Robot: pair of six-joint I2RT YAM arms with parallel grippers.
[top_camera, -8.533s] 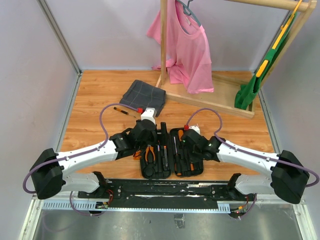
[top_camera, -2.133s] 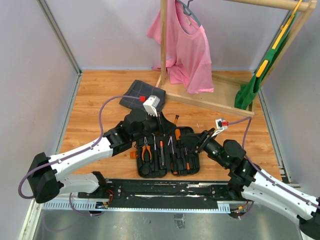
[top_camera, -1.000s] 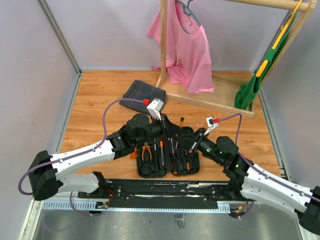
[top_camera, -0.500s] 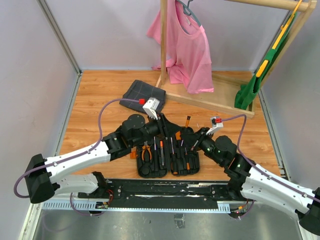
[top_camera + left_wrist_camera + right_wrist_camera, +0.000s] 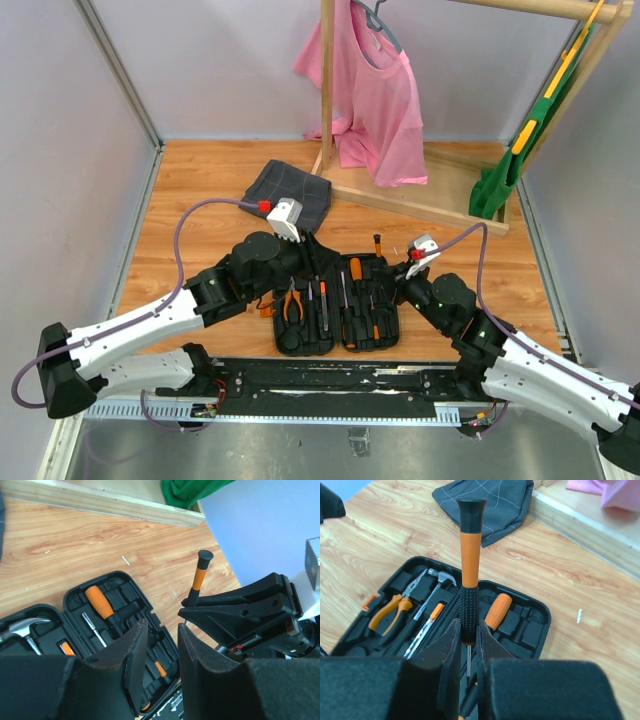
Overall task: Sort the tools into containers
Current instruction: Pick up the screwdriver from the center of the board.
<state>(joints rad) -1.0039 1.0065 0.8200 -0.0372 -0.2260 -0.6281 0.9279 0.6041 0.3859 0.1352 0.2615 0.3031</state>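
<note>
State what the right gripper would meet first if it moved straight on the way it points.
Probably nothing close by: the right gripper, shut on a slim orange-and-black screwdriver, points nearly level, over the open black plastic tool case. Depth is uncertain.

Two arms lean in toward the middle
The left arm reaches toward two o'clock, and the left gripper is a little open and empty. The right arm reaches toward ten o'clock, and the right gripper pinches a screwdriver.
</note>
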